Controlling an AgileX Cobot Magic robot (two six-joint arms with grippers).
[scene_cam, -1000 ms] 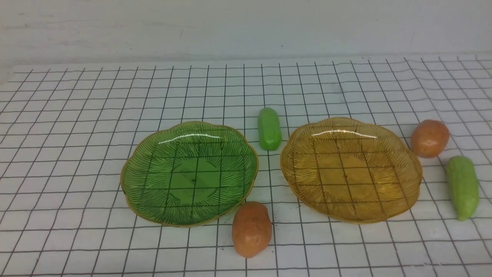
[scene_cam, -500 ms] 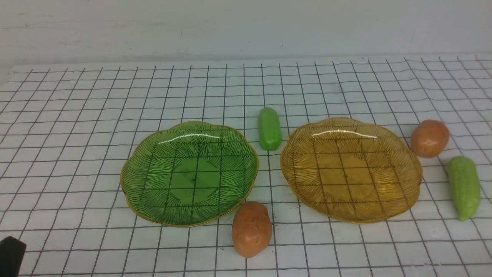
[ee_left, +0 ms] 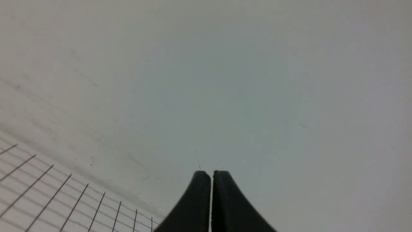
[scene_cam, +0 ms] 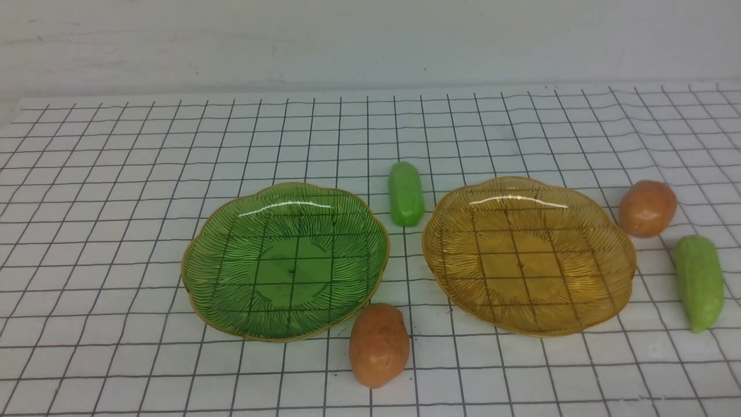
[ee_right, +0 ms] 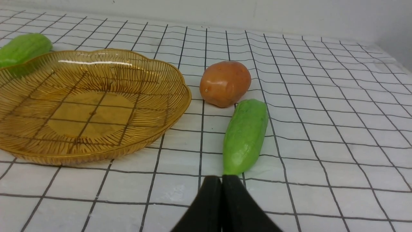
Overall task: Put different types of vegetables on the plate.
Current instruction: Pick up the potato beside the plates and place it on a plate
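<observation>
pointing lengthwise at the closed, empty right tool (ee_right: 221, 178), the pale green tapered toy gourd (ee_right: 246, 135) sits just ahead, so that tool's nearest.

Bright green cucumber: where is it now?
Front view, centre: the cucumber lies in the gap between the green plate on its left and the amber plate on its right, near their far rims.

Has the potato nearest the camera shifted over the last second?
No. The potato stays put beside the green plate's near right rim, in the same spot against it as a second ago.
</observation>
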